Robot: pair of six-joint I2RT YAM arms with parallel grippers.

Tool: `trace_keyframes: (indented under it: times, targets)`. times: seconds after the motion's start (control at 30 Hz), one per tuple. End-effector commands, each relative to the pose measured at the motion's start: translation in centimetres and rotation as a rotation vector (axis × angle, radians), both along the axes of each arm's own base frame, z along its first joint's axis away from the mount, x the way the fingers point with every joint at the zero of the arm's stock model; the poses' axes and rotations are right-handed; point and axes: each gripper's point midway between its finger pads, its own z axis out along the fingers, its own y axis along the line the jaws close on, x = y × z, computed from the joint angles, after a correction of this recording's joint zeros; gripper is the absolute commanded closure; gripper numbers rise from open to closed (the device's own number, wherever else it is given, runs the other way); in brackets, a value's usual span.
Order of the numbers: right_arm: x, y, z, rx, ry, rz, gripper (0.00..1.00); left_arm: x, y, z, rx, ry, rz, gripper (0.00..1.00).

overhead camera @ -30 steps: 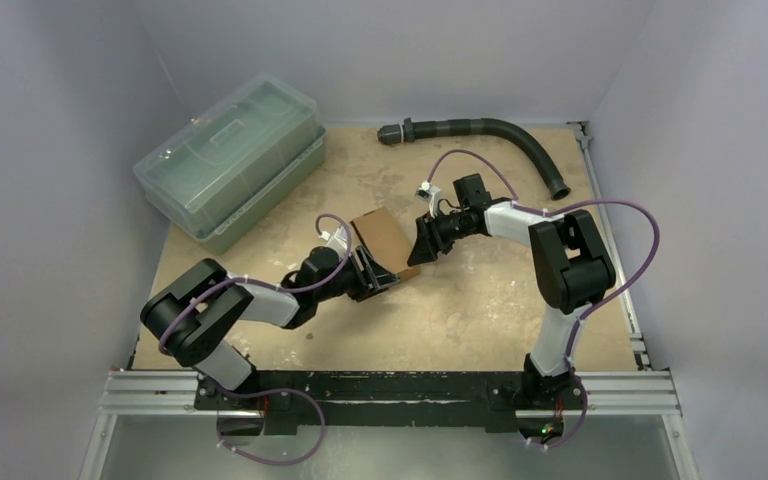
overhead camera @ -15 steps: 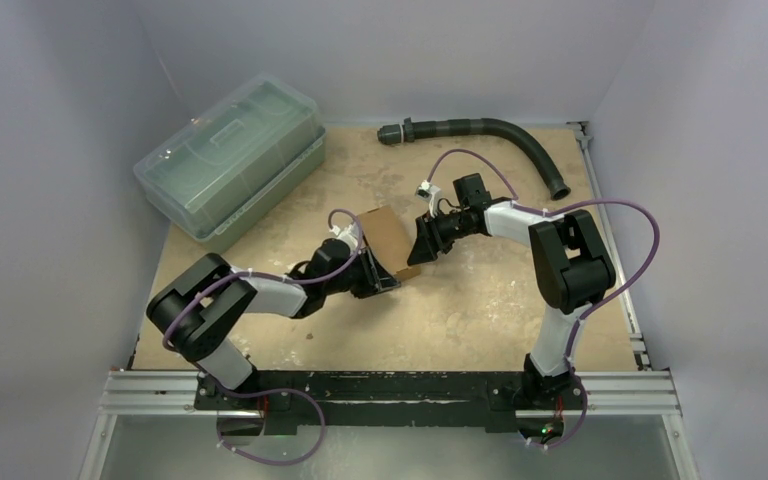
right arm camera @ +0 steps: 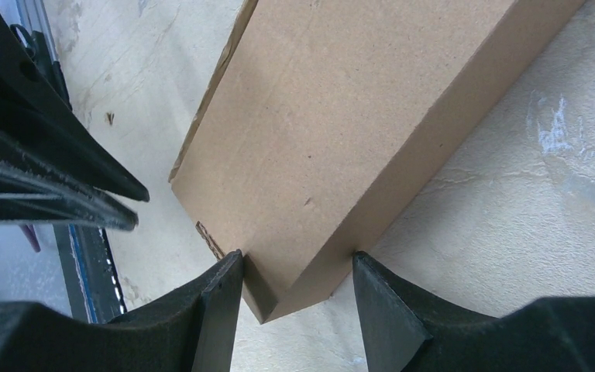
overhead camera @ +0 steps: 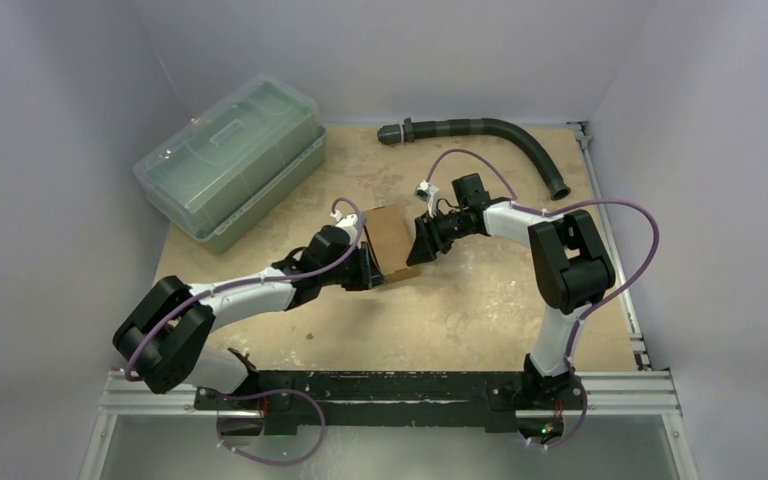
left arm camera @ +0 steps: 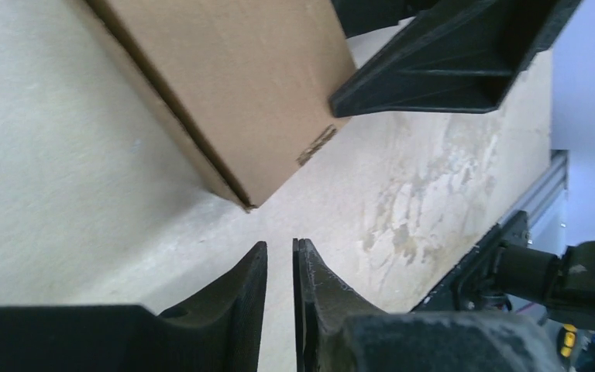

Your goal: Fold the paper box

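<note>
The paper box (overhead camera: 388, 236) is a brown cardboard carton in the middle of the table, standing between the two grippers. My right gripper (overhead camera: 419, 249) is part open around its near right corner; in the right wrist view both fingers (right arm camera: 225, 291) touch the box (right arm camera: 341, 132). My left gripper (overhead camera: 371, 271) is at the box's left side, shut and empty. In the left wrist view its tips (left arm camera: 279, 245) are just short of a lower corner of the box (left arm camera: 240, 85), not touching it. The right gripper's finger (left arm camera: 449, 70) shows beyond the box.
A large clear greenish lidded bin (overhead camera: 230, 165) stands at the back left. A black corrugated hose (overhead camera: 490, 132) lies along the back right. The aluminium rail (overhead camera: 390, 392) runs along the near edge. Grey walls close in both sides.
My left gripper has closed at the box's left side. The box now stands narrower and more upright. The right gripper has kept its hold.
</note>
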Motion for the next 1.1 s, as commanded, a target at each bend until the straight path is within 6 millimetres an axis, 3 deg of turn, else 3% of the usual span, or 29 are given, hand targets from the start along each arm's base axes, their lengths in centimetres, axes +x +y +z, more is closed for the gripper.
trace_keyframes:
  times: [0.0, 0.17, 0.43, 0.53, 0.67, 0.77, 0.9, 1.07]
  targets:
    - [-0.4, -1.2, -3.5, -0.135, 0.001, 0.007, 0.44, 1.2, 1.5, 0.8, 0.096, -0.046, 0.052, 0.85]
    - [-0.5, -1.2, -3.5, -0.136, 0.002, 0.008, 0.44, 2.4, 1.2, 0.7, 0.116, -0.055, 0.072, 0.86]
    - [-0.5, -1.1, -3.4, -0.134, -0.002, 0.01, 0.44, 4.4, -2.4, 0.1, 0.057, -0.045, 0.009, 0.85]
    - [-0.6, -1.1, -3.2, -0.131, -0.004, 0.012, 0.44, 4.9, -2.5, 2.3, 0.015, -0.101, 0.026, 0.84]
    - [-0.6, -1.0, -3.0, -0.125, -0.002, 0.018, 0.43, 4.7, -0.7, 7.6, -0.049, -0.241, 0.085, 0.65]
    - [-0.6, -0.9, -2.8, -0.12, -0.004, 0.024, 0.39, 4.3, 1.6, 9.9, -0.042, -0.299, 0.143, 0.45]
    - [-0.4, -1.0, -2.0, -0.122, -0.032, 0.028, 0.33, 3.9, 5.7, 9.3, -0.033, -0.294, 0.267, 0.22]
    - [0.1, -1.2, -0.1, -0.113, -0.093, 0.028, 0.24, 3.5, 8.1, 8.6, -0.282, -0.242, 0.372, 0.14]
